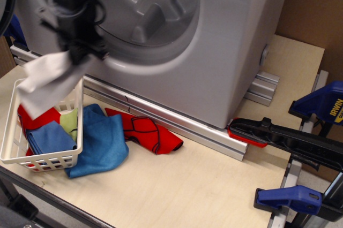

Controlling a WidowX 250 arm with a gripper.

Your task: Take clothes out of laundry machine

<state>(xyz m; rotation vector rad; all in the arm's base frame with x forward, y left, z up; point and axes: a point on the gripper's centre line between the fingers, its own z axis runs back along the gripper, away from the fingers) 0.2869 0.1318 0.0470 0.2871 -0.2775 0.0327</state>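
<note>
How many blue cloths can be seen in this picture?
2. One blue cloth lies folded inside the white basket. The other blue cloth lies on the table beside the basket. More may be hidden under the basket's contents.

The pincer (84,51) is black, blurred, with dark cables looped above.
</note>
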